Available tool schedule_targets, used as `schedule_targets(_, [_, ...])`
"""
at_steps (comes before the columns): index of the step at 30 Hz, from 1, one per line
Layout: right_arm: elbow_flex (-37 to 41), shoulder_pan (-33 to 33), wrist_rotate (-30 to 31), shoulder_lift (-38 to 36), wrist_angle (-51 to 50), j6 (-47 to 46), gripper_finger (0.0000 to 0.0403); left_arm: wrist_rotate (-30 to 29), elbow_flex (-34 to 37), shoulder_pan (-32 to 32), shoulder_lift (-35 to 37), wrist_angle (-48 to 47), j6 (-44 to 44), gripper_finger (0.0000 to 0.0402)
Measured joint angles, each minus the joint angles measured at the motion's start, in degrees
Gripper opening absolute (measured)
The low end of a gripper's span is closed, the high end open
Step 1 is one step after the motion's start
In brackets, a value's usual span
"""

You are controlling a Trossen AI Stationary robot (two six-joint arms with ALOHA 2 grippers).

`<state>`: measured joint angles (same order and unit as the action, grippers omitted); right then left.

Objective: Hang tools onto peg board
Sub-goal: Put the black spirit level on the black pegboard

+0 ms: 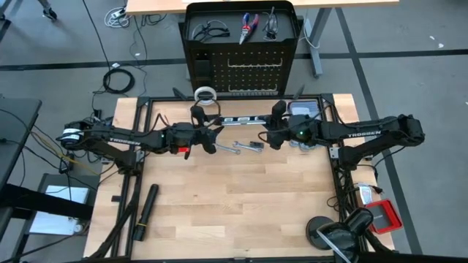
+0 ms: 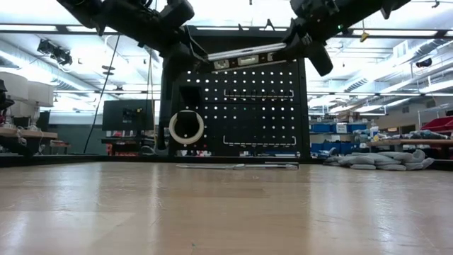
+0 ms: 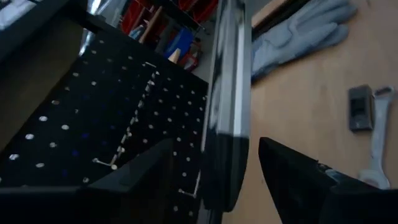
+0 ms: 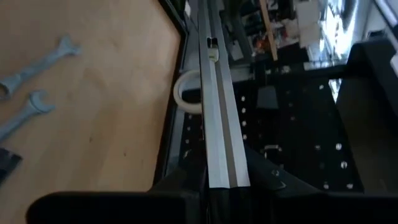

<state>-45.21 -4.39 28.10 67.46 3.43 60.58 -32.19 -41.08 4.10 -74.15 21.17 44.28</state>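
Level bar (image 2: pixel 248 58) pinched at one end, right pincer (image 1: pixel 272 126) only, lifted before peg board (image 2: pixel 283 106); next: align onto hooks.

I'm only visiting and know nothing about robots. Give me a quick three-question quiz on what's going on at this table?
1. True or false: the white tape ring hangs on the peg board.
2. What holds the silver strip up in the air?
A) one gripper only
B) a hook on the board
C) the left gripper and the right gripper, one at each end
3. Fill in: the wrenches lie on the ____.

Key: 1 true; 2 A; 3 table.
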Motion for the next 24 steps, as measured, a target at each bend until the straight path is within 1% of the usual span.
schedule_targets(5, [0.0,1.66,0.2,-0.01,1.13,0.82,0.0066,0.27,0.0,0.0,0.0,-1.4,0.47,0.0239])
schedule_targets(7, [0.0,1.69,0.2,0.0,1.22,0.12,0.0069,0.29,0.0,0.0,0.0,-1.25,0.93,0.0223])
schedule_targets(8, [0.0,1.67,0.22,0.0,1.22,-0.43,0.0071,0.29,0.0,0.0,0.0,-1.26,1.63,0.0209])
schedule_targets(10, [0.0,1.66,0.34,0.0,0.75,-1.09,0.0073,0.56,0.0,-0.09,0.0,-1.35,2.02,0.0169])
schedule_targets(15, [0.0,0.99,0.39,0.0,0.1,-2.08,0.0073,2.96,0.0,-0.07,0.0,-1.7,0.99,0.0037])
schedule_targets(20, [0.0,0.52,0.37,-0.02,0.69,-2.85,0.0079,3.03,0.02,-0.05,0.0,-1.3,0.82,0.0034])
schedule_targets(24, [0.0,0.55,0.37,-0.02,2.47,-6.48,0.0101,2.0,0.02,-0.09,0.0,-0.98,0.69,0.0037])
